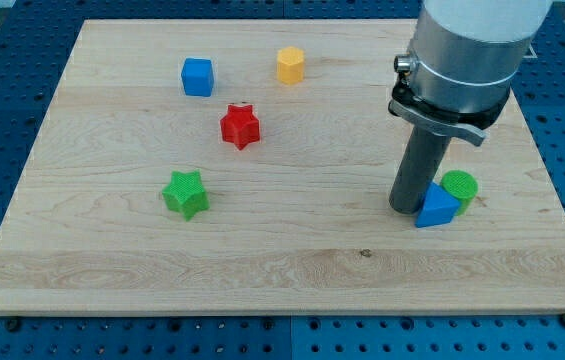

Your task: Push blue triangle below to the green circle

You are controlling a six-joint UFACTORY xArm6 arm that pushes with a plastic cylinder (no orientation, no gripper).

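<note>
The blue triangle lies on the wooden board at the view's lower right. The green circle sits right behind it, up and to the right, touching it. My tip rests on the board directly at the triangle's left side, touching or nearly touching it. The thick dark rod rises from there to the grey arm body at the view's top right.
A green star lies left of centre. A red star sits above it. A blue cube and a yellow hexagon block lie near the top. The board's edge runs along the bottom, with blue pegboard around.
</note>
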